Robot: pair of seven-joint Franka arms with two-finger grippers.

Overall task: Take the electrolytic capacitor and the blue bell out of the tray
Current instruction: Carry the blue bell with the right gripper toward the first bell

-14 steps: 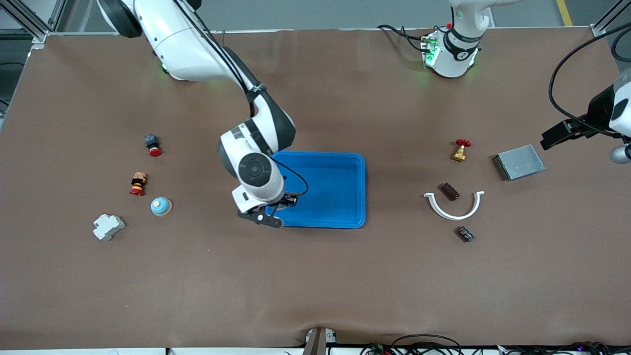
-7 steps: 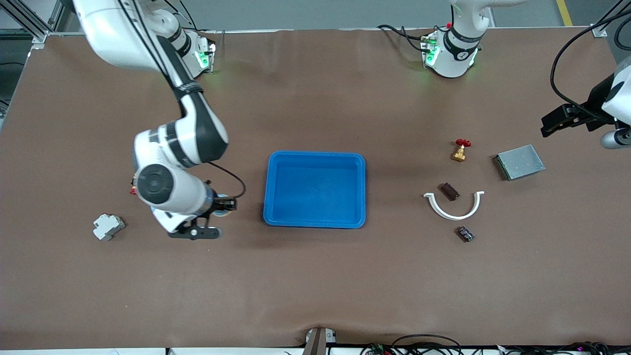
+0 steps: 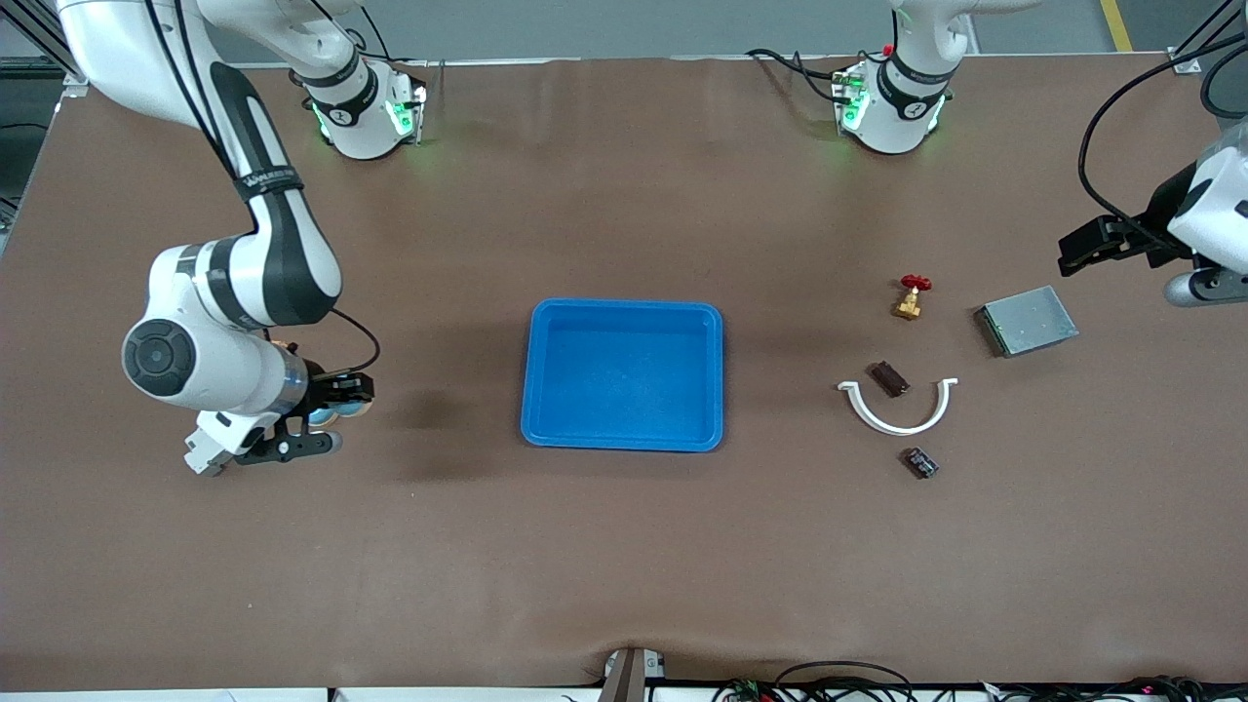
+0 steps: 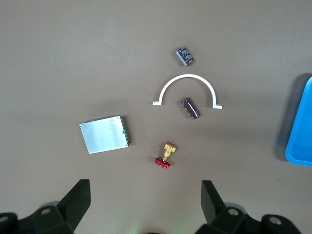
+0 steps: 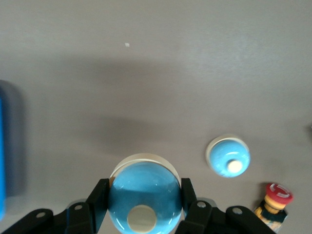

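My right gripper (image 3: 327,417) is shut on a blue dome bell (image 5: 144,197) and holds it over the table toward the right arm's end, beside the blue tray (image 3: 624,434). A second blue bell (image 5: 228,157) sits on the table under it; the front view shows part of this one. A dark capacitor (image 3: 920,462) lies toward the left arm's end, nearer to the front camera than the white arc piece (image 3: 897,421); it also shows in the left wrist view (image 4: 185,55). My left gripper (image 3: 1100,244) is open and empty in the air over the table's end, and it shows in its wrist view (image 4: 145,204).
A brown cylinder part (image 3: 888,378) lies inside the arc. A brass valve with a red wheel (image 3: 911,297) and a metal box (image 3: 1028,321) lie nearby. A red-capped button part (image 5: 275,197) stands beside the second bell. A white breaker (image 3: 200,458) peeks out under the right arm.
My right gripper has moved from over the tray's corner toward the right arm's end of the table, carrying the bell. My left gripper has shifted slightly.
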